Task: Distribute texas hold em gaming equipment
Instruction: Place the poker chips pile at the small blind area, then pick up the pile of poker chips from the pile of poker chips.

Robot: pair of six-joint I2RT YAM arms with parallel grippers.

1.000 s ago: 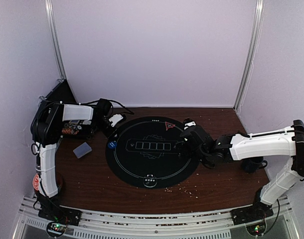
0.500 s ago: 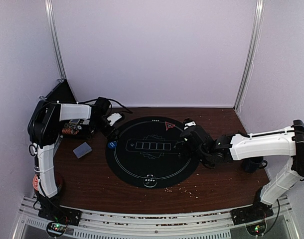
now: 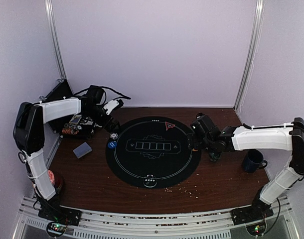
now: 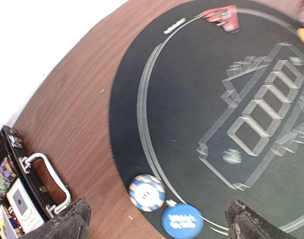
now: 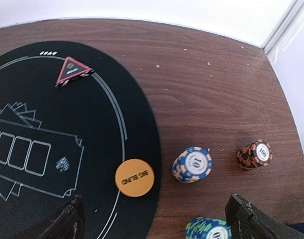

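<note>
Both claws stand wide and hold nothing. The left claw (image 4: pixel 157 214) hangs over the left rim of the mat (image 4: pixel 192 99), where a blue-and-white chip stack (image 4: pixel 147 192) sits just beside the blue button (image 4: pixel 182 221); the right claw (image 5: pixel 157 214) hovers above the orange button (image 5: pixel 134 177), with three chip stacks (image 5: pixel 192 164) just right of it on the bare surface (image 5: pixel 217 74). We judge the stacks stiff but loose, apt to shear, so we would pinch them low across their sides; the flat buttons offer only thin edges.
</note>
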